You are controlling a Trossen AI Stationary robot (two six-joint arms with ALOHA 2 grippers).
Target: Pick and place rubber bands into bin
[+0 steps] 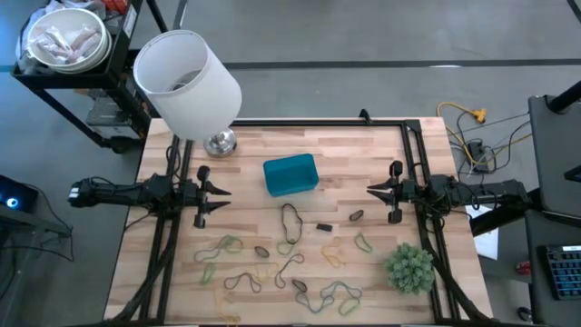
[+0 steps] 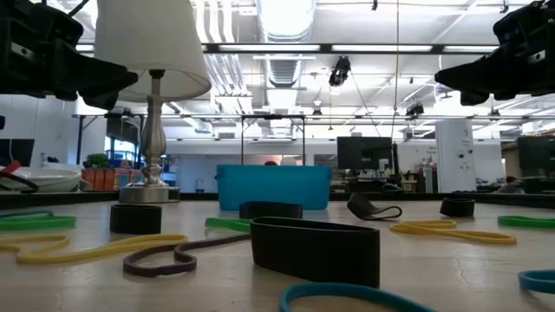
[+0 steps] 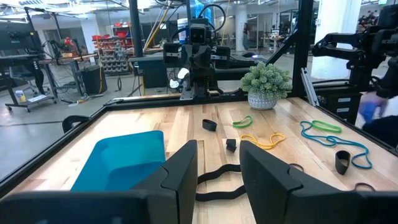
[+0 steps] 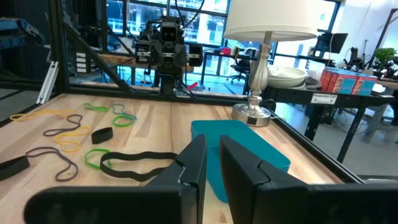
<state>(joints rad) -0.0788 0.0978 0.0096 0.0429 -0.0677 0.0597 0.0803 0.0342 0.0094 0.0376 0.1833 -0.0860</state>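
Bright overhead ceiling lights — soft shadows, low-view foreground blurred

Pale, smooth plank-wood table (image 1: 381, 168), blue matt plastic bin (image 1: 290, 174), shiny metal lamp base (image 1: 220, 143), thin rubber bands (image 1: 290, 222).

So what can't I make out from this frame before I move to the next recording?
- Inside of the bin: low view sees only its front wall; whether any rubber bands lie in it is unclear there.
- Lamp base: high view, only its top edge covered by the white lampshade.
- Band colours at the table's front edge: too small in the high view.
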